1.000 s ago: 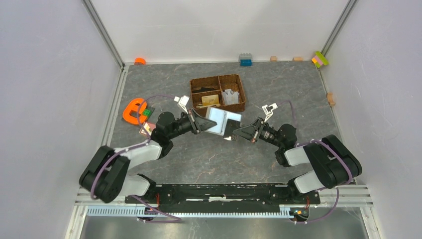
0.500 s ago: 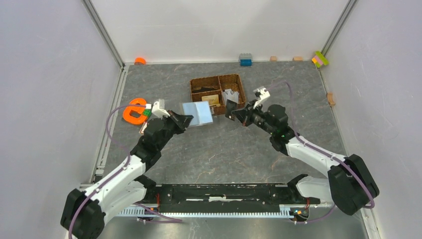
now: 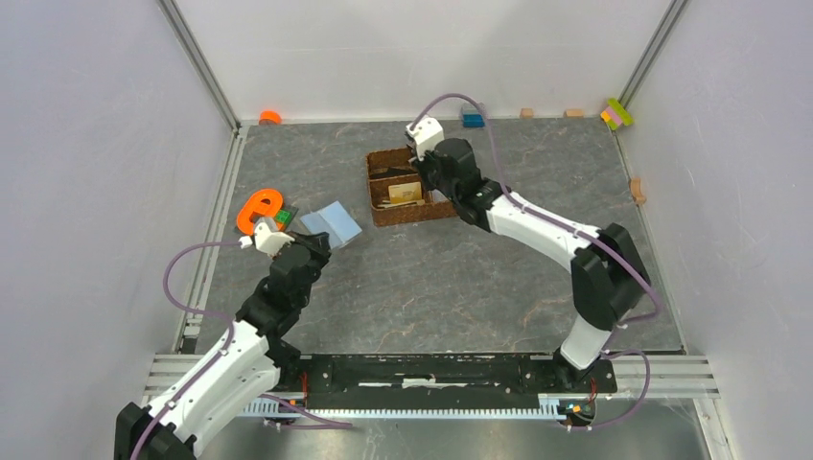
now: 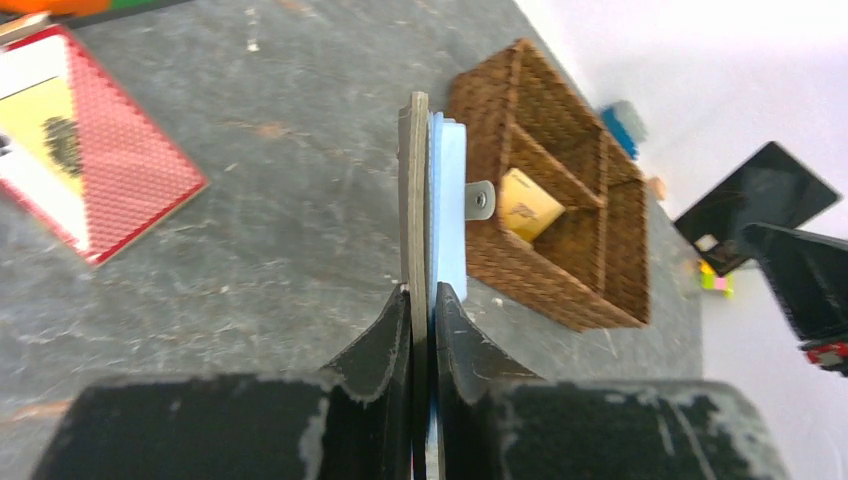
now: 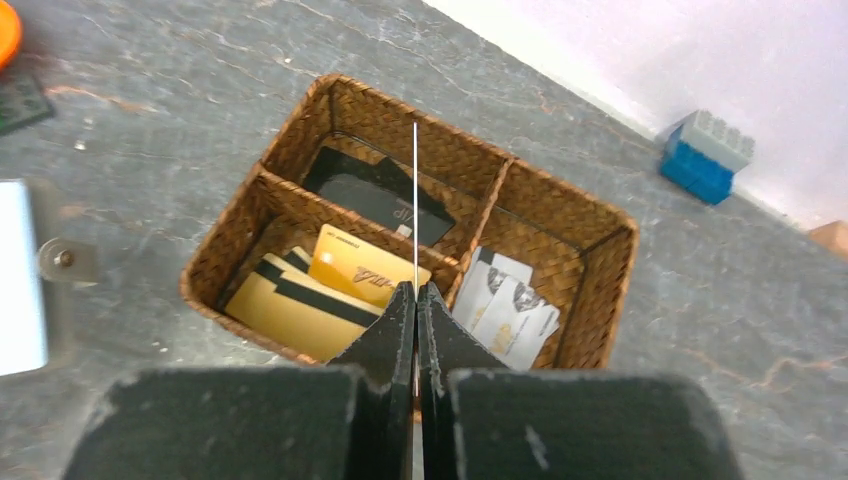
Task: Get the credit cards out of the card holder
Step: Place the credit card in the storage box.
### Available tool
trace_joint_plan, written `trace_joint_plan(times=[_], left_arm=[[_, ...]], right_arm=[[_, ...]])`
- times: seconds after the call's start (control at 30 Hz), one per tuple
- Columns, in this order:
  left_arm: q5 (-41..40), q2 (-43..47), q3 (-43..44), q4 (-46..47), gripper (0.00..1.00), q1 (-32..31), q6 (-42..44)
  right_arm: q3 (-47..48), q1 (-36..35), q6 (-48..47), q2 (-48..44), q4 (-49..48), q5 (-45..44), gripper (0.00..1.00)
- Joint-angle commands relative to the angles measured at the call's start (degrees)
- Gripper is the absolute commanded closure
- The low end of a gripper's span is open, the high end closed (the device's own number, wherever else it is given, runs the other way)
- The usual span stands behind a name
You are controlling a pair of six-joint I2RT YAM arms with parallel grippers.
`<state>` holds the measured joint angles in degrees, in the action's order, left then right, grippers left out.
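The card holder (image 3: 331, 222) is off the table at the left, its light-blue inside faces up. My left gripper (image 3: 309, 240) is shut on its near edge. In the left wrist view the card holder (image 4: 414, 190) shows edge-on between the fingers (image 4: 385, 335), grey-olive to the left, light blue with a small tab (image 4: 480, 200) to the right. My right gripper (image 3: 427, 174) hangs over the brown basket (image 3: 383, 213), shut on a thin credit card (image 5: 415, 190) seen edge-on. More credit cards lie in the basket: an orange one (image 5: 365, 268), tan striped ones (image 5: 285, 308), a black one (image 5: 375, 195) and white ones (image 5: 505, 300).
An orange ring-shaped piece (image 3: 255, 213) and a green block (image 3: 284, 218) lie left of the card holder. A red and yellow flat card (image 4: 80, 165) lies on the table under it. A blue and grey brick (image 3: 472, 115) and small blocks line the back wall.
My left arm drew the card holder left. My right arm swung away from the holder, up and over the basket, with the thin card in its jaws.
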<state>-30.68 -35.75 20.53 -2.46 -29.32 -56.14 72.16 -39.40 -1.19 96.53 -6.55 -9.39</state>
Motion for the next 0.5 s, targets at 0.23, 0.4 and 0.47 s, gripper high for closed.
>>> trace_joint_plan(times=[0.23, 0.4, 0.47], left_arm=[[-7.5, -2.7, 2.9, -6.4, 0.98, 0.1, -7.4], [-7.2, -1.6, 2.4, -5.8, 0.98, 0.1, -6.9], [-7.2, -1.3, 2.3, -5.7, 0.98, 0.1, -6.9]], right_arm=[[16.0, -1.0, -25.3, 14.4, 1.8, -6.1, 1.00], [16.3, -1.0, -29.9, 17.7, -3.8, -10.3, 1.00], [16.5, -1.0, -31.0, 18.7, -4.8, -10.1, 1.00]])
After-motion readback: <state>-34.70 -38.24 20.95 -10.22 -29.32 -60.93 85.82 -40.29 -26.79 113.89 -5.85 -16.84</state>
